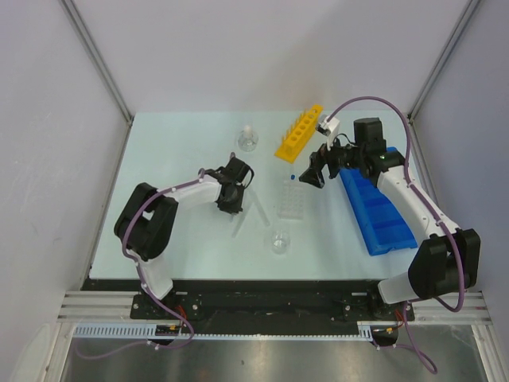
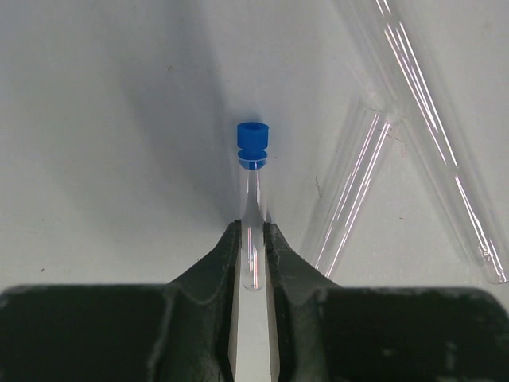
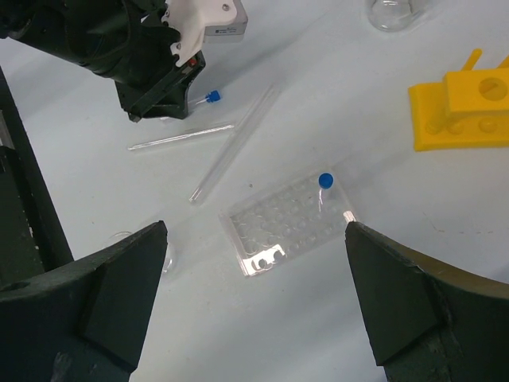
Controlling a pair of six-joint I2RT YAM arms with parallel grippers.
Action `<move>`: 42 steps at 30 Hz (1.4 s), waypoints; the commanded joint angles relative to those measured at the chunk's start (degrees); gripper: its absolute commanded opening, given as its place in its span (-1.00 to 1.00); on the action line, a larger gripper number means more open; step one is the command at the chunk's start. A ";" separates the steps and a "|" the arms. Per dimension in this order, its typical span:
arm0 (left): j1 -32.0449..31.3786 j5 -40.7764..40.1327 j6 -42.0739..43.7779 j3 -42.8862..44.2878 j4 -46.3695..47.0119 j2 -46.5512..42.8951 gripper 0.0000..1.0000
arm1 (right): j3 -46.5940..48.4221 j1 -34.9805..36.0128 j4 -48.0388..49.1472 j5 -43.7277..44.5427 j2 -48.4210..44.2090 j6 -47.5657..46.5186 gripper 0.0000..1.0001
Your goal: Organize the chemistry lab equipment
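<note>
Though loose, 2 rods [image 2: 352,191] beside tube [image 2: 253,199]

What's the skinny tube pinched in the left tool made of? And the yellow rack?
The tube looks like clear glass or plastic: the table shows through, with glints. Its cap looks like dull blue plastic. The yellow rack looks like smooth plastic, evenly coloured.

1. The lower end of the thin blue-capped tube [image 2: 253,183] was in view between the fingers of the left pincer [image 2: 253,239].
2. The right edge cut off the yellow holed tube rack [image 3: 465,111].
3. The top edge left only a part of the small clear flask [image 3: 394,12].
4. A finger of the right pincer [image 3: 256,229] hid most of the small clear beaker [image 3: 170,256].
</note>
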 commanded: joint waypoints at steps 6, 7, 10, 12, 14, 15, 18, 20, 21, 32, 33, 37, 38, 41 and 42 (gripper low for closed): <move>1.05 -0.38 2.95 -7.56 6.41 -7.65 -0.85 | -0.21 0.65 -4.64 -9.55 -3.62 -7.52 0.99; 1.05 -0.30 3.74 -8.36 7.11 -10.27 -0.85 | -0.21 1.87 -5.61 -10.08 -3.62 -8.68 0.99; 1.14 -0.12 5.50 -11.35 9.75 -16.06 -0.86 | -0.12 3.90 -7.99 -10.70 -3.80 -11.94 0.99; 1.14 0.75 6.55 -13.54 11.68 -19.77 -0.86 | -0.12 5.66 -8.34 -10.35 -3.88 -12.21 0.99; 1.14 1.63 6.91 -15.04 13.61 -25.28 -0.85 | 0.05 6.89 -8.60 -10.52 -3.71 -11.51 0.99; 1.14 3.38 6.65 -16.52 14.15 -26.89 -0.85 | 0.41 7.07 -8.95 -11.05 -3.62 -11.16 0.99; 0.87 12.31 6.04 -20.38 18.27 -34.35 -0.85 | 2.69 7.51 -11.33 -15.00 -2.22 -8.61 0.99; 0.26 16.65 5.42 -23.55 22.49 -39.35 -0.85 | 5.40 7.95 -13.25 -16.94 -0.11 -4.75 0.99; -0.61 20.32 4.81 -24.35 23.63 -40.69 -0.85 | 6.38 8.21 -13.70 -17.29 0.68 -3.00 1.00; -8.88 23.27 2.25 -23.14 26.99 -46.24 -0.85 | 22.65 13.48 -29.35 -17.56 15.98 7.74 0.76; -9.58 23.09 2.34 -22.78 26.81 -45.98 -0.85 | 22.56 14.18 -29.09 -16.86 15.98 7.83 0.77; -10.29 22.82 2.17 -22.17 26.81 -45.27 -0.85 | 22.21 17.52 -28.82 -13.97 16.51 8.45 0.76; -10.29 22.82 2.08 -22.08 27.07 -45.36 -0.85 | 22.21 17.88 -28.65 -13.35 16.77 8.54 0.76; -10.64 23.35 1.46 -22.08 27.60 -45.19 -0.85 | 22.29 18.49 -28.56 -12.72 17.65 9.15 0.71; -10.90 23.43 1.46 -22.08 27.86 -45.19 -0.85 | 22.29 18.58 -28.47 -12.81 17.91 9.41 0.68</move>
